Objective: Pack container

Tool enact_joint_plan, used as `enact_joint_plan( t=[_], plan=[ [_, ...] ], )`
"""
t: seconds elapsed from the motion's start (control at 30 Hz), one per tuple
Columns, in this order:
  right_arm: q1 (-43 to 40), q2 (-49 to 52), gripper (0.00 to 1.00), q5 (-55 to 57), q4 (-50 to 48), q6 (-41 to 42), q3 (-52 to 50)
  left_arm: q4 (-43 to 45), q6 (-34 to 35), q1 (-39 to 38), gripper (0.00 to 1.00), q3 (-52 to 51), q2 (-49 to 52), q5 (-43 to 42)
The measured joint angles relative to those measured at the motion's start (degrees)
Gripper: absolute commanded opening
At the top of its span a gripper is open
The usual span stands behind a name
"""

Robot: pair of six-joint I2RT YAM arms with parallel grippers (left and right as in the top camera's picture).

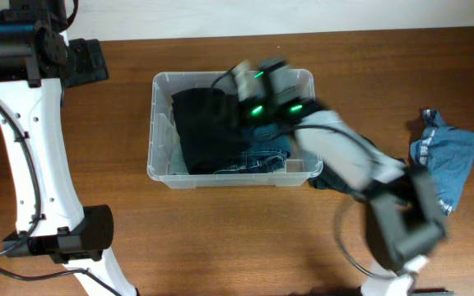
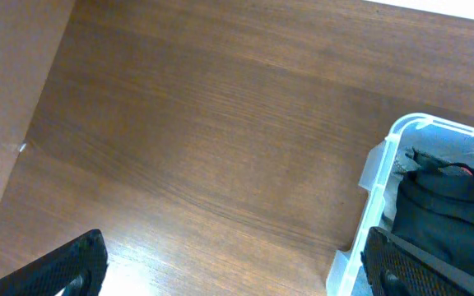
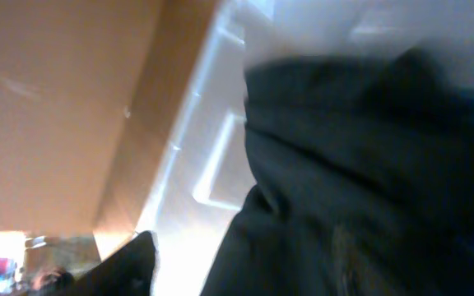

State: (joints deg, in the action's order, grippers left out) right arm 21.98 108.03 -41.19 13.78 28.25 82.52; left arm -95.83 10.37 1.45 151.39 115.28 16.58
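Note:
The clear container (image 1: 161, 123) stands mid-table and holds a black garment (image 1: 208, 127) with a denim piece (image 1: 266, 156) beside it. My right arm reaches over the container, blurred, with its gripper (image 1: 243, 82) above the black garment near the far rim. In the right wrist view the black garment (image 3: 369, 164) fills the frame by the container rim (image 3: 212, 123). One finger shows at the lower left and the gripper (image 3: 245, 275) looks open. My left gripper (image 2: 237, 271) is open and empty over bare table, left of the container corner (image 2: 381, 177).
A blue denim garment (image 1: 444, 156) lies on the table at the right. The left arm's white links and base (image 1: 31, 164) stand along the left side. The table's back edge meets a white wall.

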Motion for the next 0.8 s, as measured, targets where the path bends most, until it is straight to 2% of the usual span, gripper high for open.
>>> enact_joint_plan(
  t=[0.17, 0.23, 0.33, 0.4, 0.43, 0.53, 0.67, 0.8],
  plan=[
    [-16.22, -14.43, 0.81, -0.17, 12.72, 0.04, 1.77, 0.02, 0.04, 0.0, 0.99, 0.0, 0.0, 0.0],
    [-25.33, -18.32, 0.82, 0.02, 19.78, -0.17, 2.38, 0.04, 0.02, 0.0, 0.99, 0.0, 0.0, -0.02],
    [-34.27, -19.5, 0.83, -0.09, 28.0, -0.96, 2.56, 0.04, 0.04, 0.0, 1.0, 0.0, 0.0, 0.0],
    [-42.8, -18.64, 0.83, 0.59, 38.29, -3.32, 2.43, -0.02, 0.04, 0.0, 1.0, 0.0, 0.0, -0.02],
    [-43.78, -18.43, 0.83, 1.11, 40.15, -3.72, 2.38, 0.09, 0.04, 0.0, 0.99, 0.0, 0.0, 0.02],
    [-53.11, -15.96, 0.83, 9.99, 51.54, -6.97, 1.68, 0.04, 0.04, 0.0, 1.0, 0.0, 0.0, 0.0],
    [-53.31, -15.39, 0.91, 18.32, 50.84, -8.5, -3.04, 0.04, 0.04, 0.0, 1.0, 0.0, 0.0, 0.0],
    [-50.77, -15.12, 0.98, 22.29, 41.79, -9.14, -11.89, 0.07, 0.04, 0.0, 0.99, 0.0, 0.0, 0.02]
  ],
)
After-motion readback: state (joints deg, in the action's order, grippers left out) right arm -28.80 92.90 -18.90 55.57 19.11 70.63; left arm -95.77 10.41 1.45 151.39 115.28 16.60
